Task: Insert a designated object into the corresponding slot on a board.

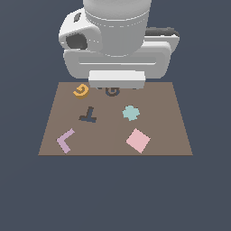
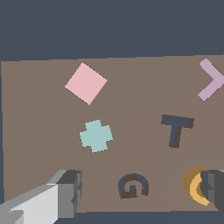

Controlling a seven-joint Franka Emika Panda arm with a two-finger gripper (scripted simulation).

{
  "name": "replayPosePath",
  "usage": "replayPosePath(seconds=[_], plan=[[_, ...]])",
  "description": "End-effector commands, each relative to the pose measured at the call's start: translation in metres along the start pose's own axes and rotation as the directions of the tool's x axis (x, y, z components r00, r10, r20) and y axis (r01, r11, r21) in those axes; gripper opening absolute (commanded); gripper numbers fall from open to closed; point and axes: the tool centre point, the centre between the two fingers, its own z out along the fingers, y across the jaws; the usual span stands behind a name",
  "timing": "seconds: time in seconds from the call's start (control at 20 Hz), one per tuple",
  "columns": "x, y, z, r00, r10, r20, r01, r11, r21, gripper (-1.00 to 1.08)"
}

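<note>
Honestly, the main risk at this moment was a bad grab: the small orange-yellow G-shaped block (image 1: 80, 90) lay flat on the large flat brown rectangular board (image 1: 167, 131) near its far edge, toward the exterior view's left, and in the wrist view one dark grey finger (image 2: 213, 189) already overlapped it while the other finger (image 2: 68, 190) sat well apart on the far side of the dark grey-brown G-shaped cutout (image 2: 133, 185). So the two-finger gripper (image 2: 141, 190) was spread wide, holding nothing, and centred nearer the slot than the block. Closing or descending from there would likely have clipped the G block's rim and shoved or spun it rather than caught it. Second risk: the block was thin and ring-like with an open gap, so a pinch across the curve could slip. Third: the slot matched the block's outline closely, so any yaw error at insertion would probably have left it riding on the board surface. The dark T-shaped cutout (image 1: 89, 115) lay near, but its shape ruled out a mix-up. Everything rendered matte and untextured: flat plain-coloured pieces, no gloss. Distractors were the lilac L-shaped piece (image 1: 65, 140), the pink square tile (image 1: 138, 140) turned diamond-wise, and a pale teal cross-shaped piece (image 1: 131, 113), all lying apart from each other. The white arm body hid the middle of the board's far edge in the exterior view.
</note>
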Motion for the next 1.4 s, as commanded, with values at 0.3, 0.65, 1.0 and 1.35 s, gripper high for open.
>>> replayPosePath(seconds=[0.3, 0.65, 1.0, 1.35], plan=[[-0.003, 0.012, 0.009, 0.999, 0.046, 0.000, -0.046, 0.999, -0.001, 1.00], [-0.019, 0.055, 0.041, 0.978, 0.207, -0.003, -0.207, 0.978, -0.006, 1.00], [-0.053, 0.110, 0.086, 0.906, 0.424, -0.007, -0.424, 0.906, -0.012, 1.00], [-0.078, 0.137, 0.112, 0.842, 0.539, -0.009, -0.540, 0.842, -0.014, 1.00]])
